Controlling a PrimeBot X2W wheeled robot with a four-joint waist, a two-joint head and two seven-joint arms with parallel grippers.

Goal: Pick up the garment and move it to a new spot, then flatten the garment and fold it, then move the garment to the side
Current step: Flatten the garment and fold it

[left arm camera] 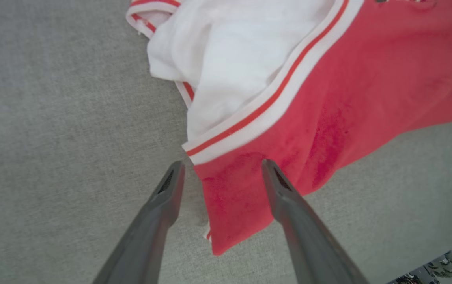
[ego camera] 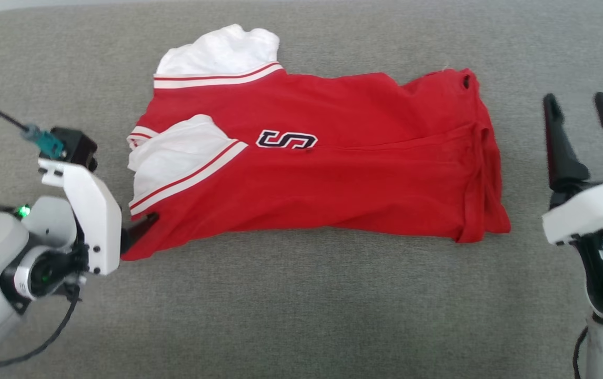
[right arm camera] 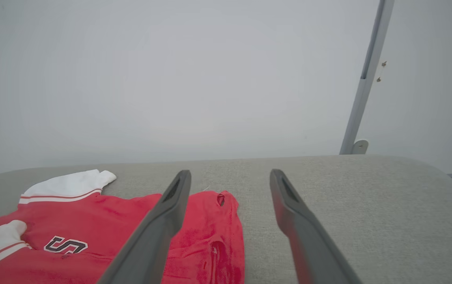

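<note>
Left end effector [left arm camera: 222, 162] spread at garment [ego camera: 333, 179] corner; long axis left-right, sleeves [ego camera: 175, 152] left.

- The tabletop [ego camera: 301, 316] is padded and covered in grey woven cloth, with rounded far corners.
- A folded red shirt [ego camera: 333, 173] with white sleeves lies on it. One corner sits between the spread fingers of the left end effector [left arm camera: 222, 162]. Its other end lies near the right end effector [ego camera: 575, 97], not touching it.
</note>
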